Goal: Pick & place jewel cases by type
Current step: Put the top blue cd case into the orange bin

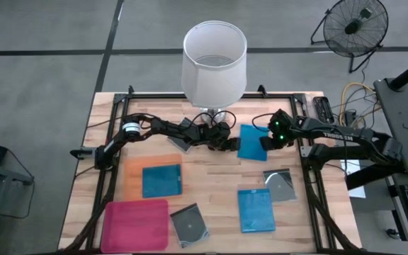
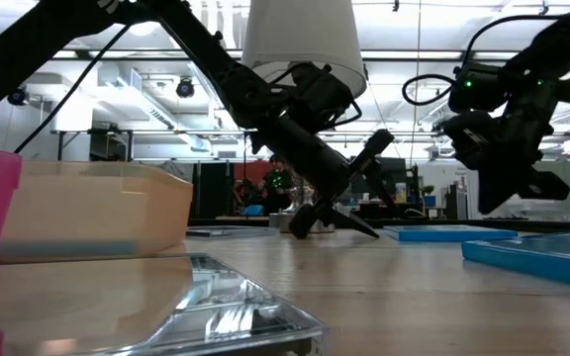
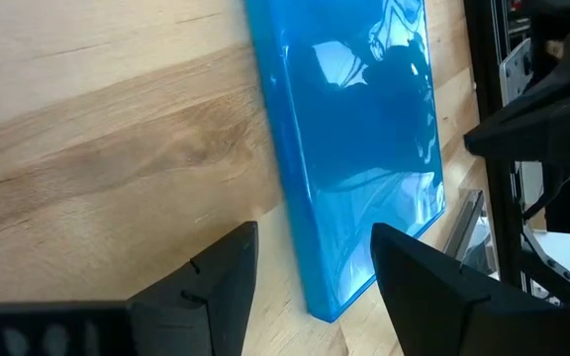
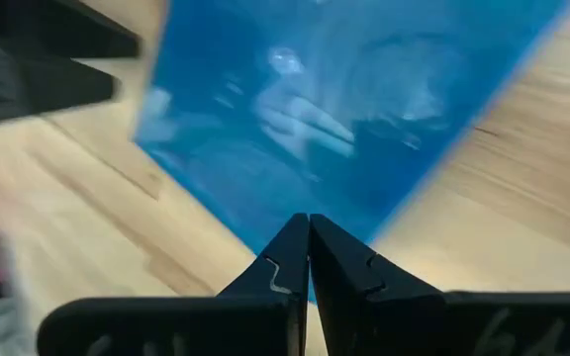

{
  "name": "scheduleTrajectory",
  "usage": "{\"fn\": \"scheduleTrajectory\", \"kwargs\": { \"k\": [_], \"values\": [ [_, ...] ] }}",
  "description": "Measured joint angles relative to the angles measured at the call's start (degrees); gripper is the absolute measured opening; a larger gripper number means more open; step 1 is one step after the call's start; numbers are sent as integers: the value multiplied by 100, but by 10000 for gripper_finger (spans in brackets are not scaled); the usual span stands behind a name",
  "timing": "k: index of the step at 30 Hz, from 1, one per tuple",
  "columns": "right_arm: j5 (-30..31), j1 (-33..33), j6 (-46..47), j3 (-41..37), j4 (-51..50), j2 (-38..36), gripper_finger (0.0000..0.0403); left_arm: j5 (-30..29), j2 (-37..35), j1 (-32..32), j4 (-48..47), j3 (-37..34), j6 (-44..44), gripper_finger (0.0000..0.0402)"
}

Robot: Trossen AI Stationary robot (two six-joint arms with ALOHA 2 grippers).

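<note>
A bright blue jewel case (image 1: pixel 252 142) lies flat on the wooden table at the back centre. My left gripper (image 1: pixel 229 142) is at its left edge, open, with its fingers (image 3: pixel 216 287) standing on either side of the case's near corner (image 3: pixel 330 297). My right gripper (image 1: pixel 265 144) is shut and hangs above the case's right edge, clear of the table in the low view (image 2: pixel 493 203). Another blue case (image 1: pixel 161 180) lies in the orange tray (image 1: pixel 132 176). A dark grey case (image 1: pixel 180 139) lies under my left arm. My left gripper comes at the blue case slanting down from the table's left, rolled so that one finger (image 3: pixel 433 287) is over the case's top and the other is beside its edge (image 3: pixel 300 247). I cannot tell whether either finger touches the case, which lies flat on the table.
A magenta tray (image 1: pixel 137 225) sits at the front left. Grey-transparent cases lie at the front centre (image 1: pixel 190 225) and at the right (image 1: pixel 280 184), with a blue case (image 1: pixel 255 210) between them. A white cylinder (image 1: pixel 214 62) stands above the back centre.
</note>
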Motion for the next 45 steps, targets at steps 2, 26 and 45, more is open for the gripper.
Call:
{"fn": "scheduleTrajectory", "kwargs": {
  "k": [2, 26, 45],
  "values": [
    [299, -2, -171, 156, -448, 0, 8, 0, 0, 0, -1, 0, 0, 181],
    [980, 4, -1040, 610, -189, 1858, 8, -198, 1, -5, 40, -4, -96, 181],
    [1115, 472, -1162, 932, 64, 2310, 8, -356, 2, -2, 97, -13, -312, 181]
  ]
}}
